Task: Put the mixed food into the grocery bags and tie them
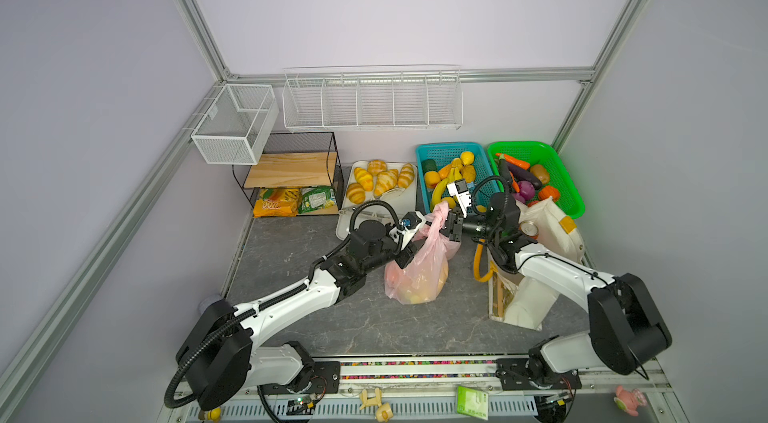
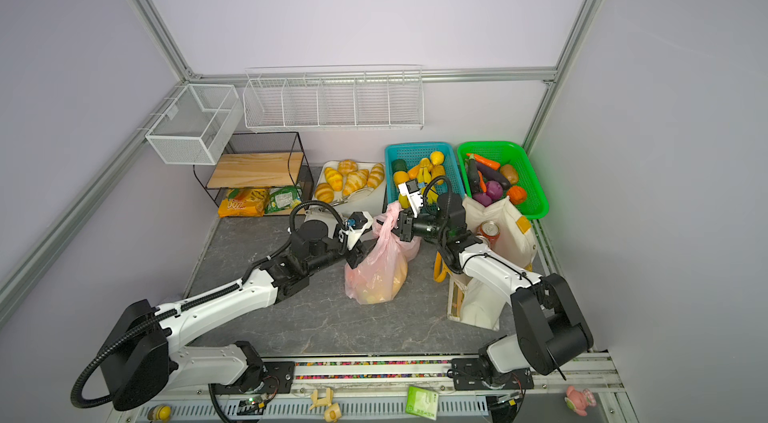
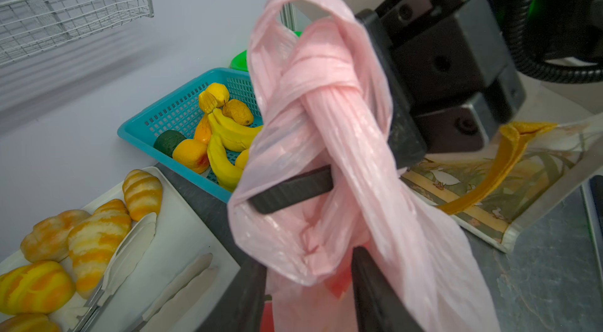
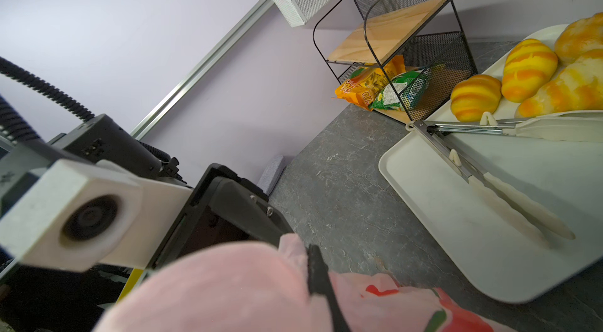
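At table centre, pink bag [image 1: 419,275]: it sits between your two grippers, its handles twisted into a knot [image 3: 326,85] that stands above the bulging body.
Right gripper [image 1: 452,229]: your fingers [image 3: 401,111] are clenched on the bag's handles right at the knot, at the top of the bag.
Left gripper [image 3: 308,258]: your fingers [image 3: 375,291] stand parted, one on each side of the bag's neck below the knot; loose film lies between them and nothing is pinched.
Bag contents: yellow and orange fruit [image 1: 422,294] shows through the film; you cannot tell which pieces.
Canvas tote [image 1: 532,304]: it sits just right of the pink bag, partly under your right arm, with a can [image 1: 528,229] showing in its open mouth.
Teal basket [image 1: 451,145]: bananas [image 1: 439,192], oranges [image 1: 432,179] and other yellow fruit.
Green basket [image 1: 568,192]: a carrot [image 1: 515,161], an eggplant [image 1: 525,175], a purple onion [image 1: 527,190].
White tray [image 4: 489,232]: croissants [image 1: 384,182] at the far end, tongs [image 4: 509,203] on the bare near end.
Black wire shelf [image 1: 291,142]: snack packets [image 1: 278,202] underneath.
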Motion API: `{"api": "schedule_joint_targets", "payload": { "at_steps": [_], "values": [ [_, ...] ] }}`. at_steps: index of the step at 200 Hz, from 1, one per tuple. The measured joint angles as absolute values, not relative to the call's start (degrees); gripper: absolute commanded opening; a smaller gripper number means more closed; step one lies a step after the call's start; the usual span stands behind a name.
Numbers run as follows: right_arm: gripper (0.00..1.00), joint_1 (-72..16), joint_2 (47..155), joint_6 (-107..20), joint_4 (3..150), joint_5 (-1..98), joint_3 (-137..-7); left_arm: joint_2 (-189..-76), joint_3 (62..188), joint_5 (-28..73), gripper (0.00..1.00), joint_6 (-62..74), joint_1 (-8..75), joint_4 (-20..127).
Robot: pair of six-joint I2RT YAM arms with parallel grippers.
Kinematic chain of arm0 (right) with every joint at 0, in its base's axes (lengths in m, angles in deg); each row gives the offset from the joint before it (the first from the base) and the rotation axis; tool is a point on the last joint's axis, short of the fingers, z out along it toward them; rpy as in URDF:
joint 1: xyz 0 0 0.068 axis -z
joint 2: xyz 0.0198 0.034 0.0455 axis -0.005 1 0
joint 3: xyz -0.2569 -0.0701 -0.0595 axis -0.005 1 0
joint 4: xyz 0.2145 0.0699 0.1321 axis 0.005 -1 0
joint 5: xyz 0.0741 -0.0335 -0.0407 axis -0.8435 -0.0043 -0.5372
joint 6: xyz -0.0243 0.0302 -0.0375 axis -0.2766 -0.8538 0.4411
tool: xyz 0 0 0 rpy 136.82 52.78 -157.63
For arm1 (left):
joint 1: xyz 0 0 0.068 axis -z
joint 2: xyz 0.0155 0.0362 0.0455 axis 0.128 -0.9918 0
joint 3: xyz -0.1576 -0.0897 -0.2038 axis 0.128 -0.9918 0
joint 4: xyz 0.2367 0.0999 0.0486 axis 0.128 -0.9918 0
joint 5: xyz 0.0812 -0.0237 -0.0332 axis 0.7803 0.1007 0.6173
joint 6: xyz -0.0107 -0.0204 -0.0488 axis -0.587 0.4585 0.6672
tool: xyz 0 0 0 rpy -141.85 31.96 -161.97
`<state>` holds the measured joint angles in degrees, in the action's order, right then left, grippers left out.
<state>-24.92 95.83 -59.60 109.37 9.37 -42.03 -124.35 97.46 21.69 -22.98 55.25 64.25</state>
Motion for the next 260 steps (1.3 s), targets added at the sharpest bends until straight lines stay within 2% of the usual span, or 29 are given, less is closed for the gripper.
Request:
{"api": "schedule_joint_targets", "payload": {
  "at_steps": [52,179,205,232,260],
  "values": [
    [0.07,-24.94,95.79,-59.57,109.00,9.35,-42.12,-125.49,97.68,23.44,0.46,-22.54,55.43,66.22],
    [0.07,-25.05,95.13,-57.98,106.79,9.54,-42.32,-124.94,98.31,25.87,0.10,-20.44,55.54,66.96],
    [0.07,-25.19,95.11,-57.37,106.59,9.52,-42.51,-124.24,98.31,26.67,0.00,-21.01,55.54,66.20],
    [0.07,-25.47,95.11,-56.80,106.29,9.54,-42.71,-123.37,98.31,27.48,0.00,-21.58,55.76,64.84],
    [0.19,-25.64,94.98,-55.51,104.28,9.85,-42.91,-122.51,98.33,28.44,0.00,-21.95,55.76,63.03]
  ]
}}
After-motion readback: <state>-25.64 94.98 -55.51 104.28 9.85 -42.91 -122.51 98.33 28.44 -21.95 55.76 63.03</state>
